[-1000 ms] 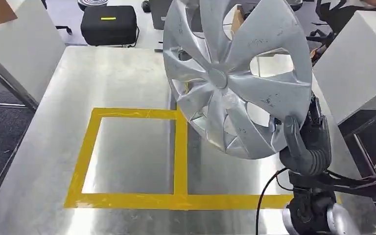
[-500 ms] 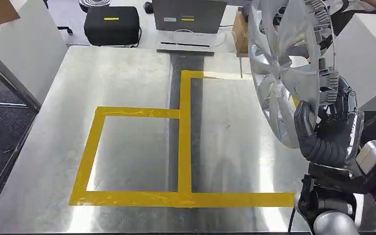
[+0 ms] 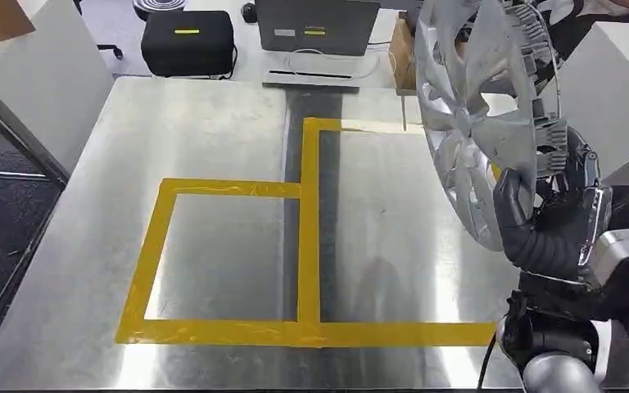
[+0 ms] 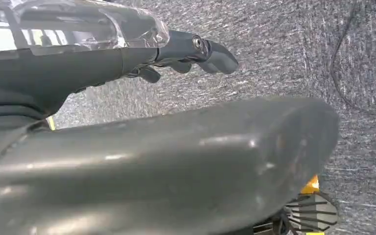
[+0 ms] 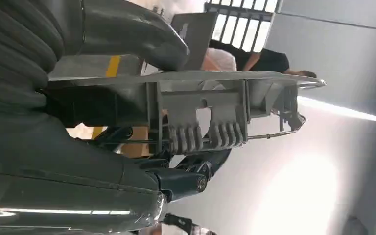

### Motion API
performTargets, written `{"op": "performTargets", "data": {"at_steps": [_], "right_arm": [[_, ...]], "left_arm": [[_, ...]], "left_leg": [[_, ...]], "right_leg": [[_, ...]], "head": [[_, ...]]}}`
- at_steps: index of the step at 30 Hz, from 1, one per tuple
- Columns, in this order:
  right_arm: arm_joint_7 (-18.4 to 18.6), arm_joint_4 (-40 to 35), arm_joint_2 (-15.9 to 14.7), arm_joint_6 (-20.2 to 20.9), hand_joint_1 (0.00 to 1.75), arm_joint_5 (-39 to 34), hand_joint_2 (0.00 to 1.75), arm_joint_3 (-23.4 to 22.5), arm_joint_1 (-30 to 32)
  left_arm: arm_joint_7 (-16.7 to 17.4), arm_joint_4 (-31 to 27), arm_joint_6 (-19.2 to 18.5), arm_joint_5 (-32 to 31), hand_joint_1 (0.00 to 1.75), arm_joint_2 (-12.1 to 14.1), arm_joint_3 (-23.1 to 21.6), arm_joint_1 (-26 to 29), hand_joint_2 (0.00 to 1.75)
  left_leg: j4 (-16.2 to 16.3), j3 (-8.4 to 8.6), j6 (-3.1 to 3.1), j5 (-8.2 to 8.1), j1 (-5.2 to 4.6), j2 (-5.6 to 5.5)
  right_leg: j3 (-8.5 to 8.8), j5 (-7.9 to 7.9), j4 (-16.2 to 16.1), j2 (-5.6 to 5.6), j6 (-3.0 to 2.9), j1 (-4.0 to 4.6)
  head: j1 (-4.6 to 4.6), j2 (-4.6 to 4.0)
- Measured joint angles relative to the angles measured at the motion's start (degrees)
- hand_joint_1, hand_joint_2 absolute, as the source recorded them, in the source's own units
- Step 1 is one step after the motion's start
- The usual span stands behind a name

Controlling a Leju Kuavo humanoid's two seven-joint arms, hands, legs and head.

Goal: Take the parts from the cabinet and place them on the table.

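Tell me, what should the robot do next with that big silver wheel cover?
Probably lower it toward the table. The right hand grips the wheel cover by its rim, held on edge above the table's right side, beside the yellow tape squares.

The right hand [image 3: 553, 217], raised at the near right on its silver arm [image 3: 553, 368], grips the rim of the hubcap [image 3: 479, 115], thumb on its face, while the left hand [image 4: 127, 58] hangs with nothing in it.
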Motion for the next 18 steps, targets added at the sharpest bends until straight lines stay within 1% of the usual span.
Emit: {"op": "performTargets", "data": {"at_steps": [4, 6, 15, 18], "right_arm": [[3.9, 1.0, -0.7, 1.4, 1.75, 5.4, 1.75, 0.0, 0.0], [4.8, 1.5, -1.0, 1.7, 1.75, 6.6, 1.75, 0.0, 0.0], [5.3, 2.7, -1.8, 1.7, 1.75, 6.9, 1.75, -0.1, 0.1], [5.6, 3.0, -1.9, 1.8, 1.75, 8.3, 1.75, -0.1, 0.2]], "left_arm": [[0.0, 0.0, 0.0, -0.1, 0.00, 0.0, -0.2, 0.0, 0.00], [0.0, 0.0, -0.1, -0.2, 0.00, 0.0, -0.2, 0.0, 0.00], [0.0, 0.0, -0.1, -0.5, 0.00, 0.0, -0.2, 0.0, 0.00], [0.0, 0.0, -0.1, -0.6, 0.00, 0.0, -0.2, 0.0, 0.00]], "left_leg": [[0.0, 0.00, 0.00, 0.00, -0.07, 0.02], [0.0, 0.01, 0.00, 0.00, -0.09, 0.02], [0.0, 0.02, 0.00, 0.00, -0.10, 0.03], [0.0, 0.03, 0.00, 0.00, -0.10, 0.04]], "right_leg": [[0.00, 0.00, 0.0, -0.03, 0.00, -0.02], [0.00, 0.00, 0.0, -0.04, 0.00, -0.02], [0.00, 0.00, 0.0, -0.05, 0.00, -0.02], [0.00, 0.00, 0.0, -0.05, 0.00, -0.02]], "head": [[0.00, 0.00], [0.00, 0.00], [0.00, 0.00], [0.00, 0.00]]}}
